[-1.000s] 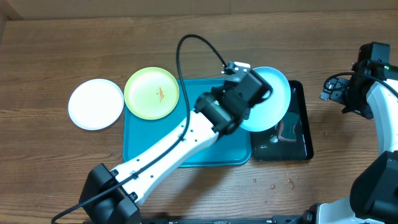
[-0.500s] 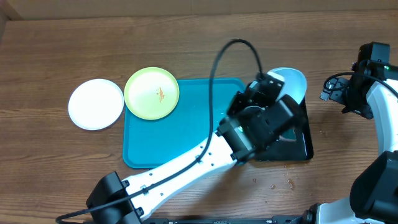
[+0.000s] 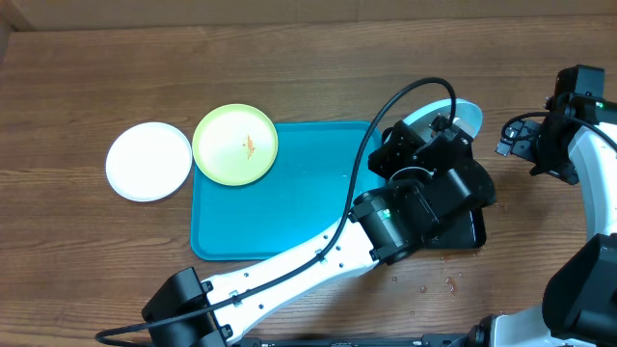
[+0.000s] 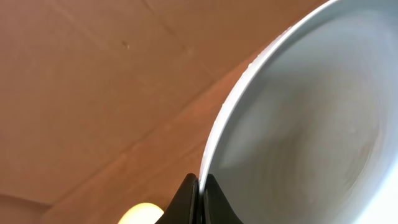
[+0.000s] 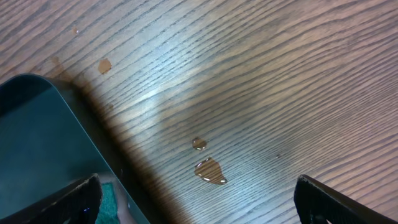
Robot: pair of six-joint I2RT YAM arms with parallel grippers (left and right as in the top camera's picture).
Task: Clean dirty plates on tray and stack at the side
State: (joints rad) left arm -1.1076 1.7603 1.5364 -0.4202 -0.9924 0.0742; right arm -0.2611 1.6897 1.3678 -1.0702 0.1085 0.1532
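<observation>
Left hand [image 4: 200, 186] pinched shut on rim of light blue plate [image 3: 464, 113]; plate tilted over black tray [image 5: 37, 137], 3 o'clock of turquoise tray [image 3: 280, 193]. Right hand [image 5: 199, 202] spread wide, empty.

Brown wood-grain table [image 3: 87, 67] filled the view under even light, with a soft glare patch and a few water droplets [image 5: 210, 170] on the bare wood just ahead of the right gripper [image 5: 196, 202], and a plain tan seamed surface [image 4: 93, 74] beyond the left gripper [image 4: 199, 194].
</observation>
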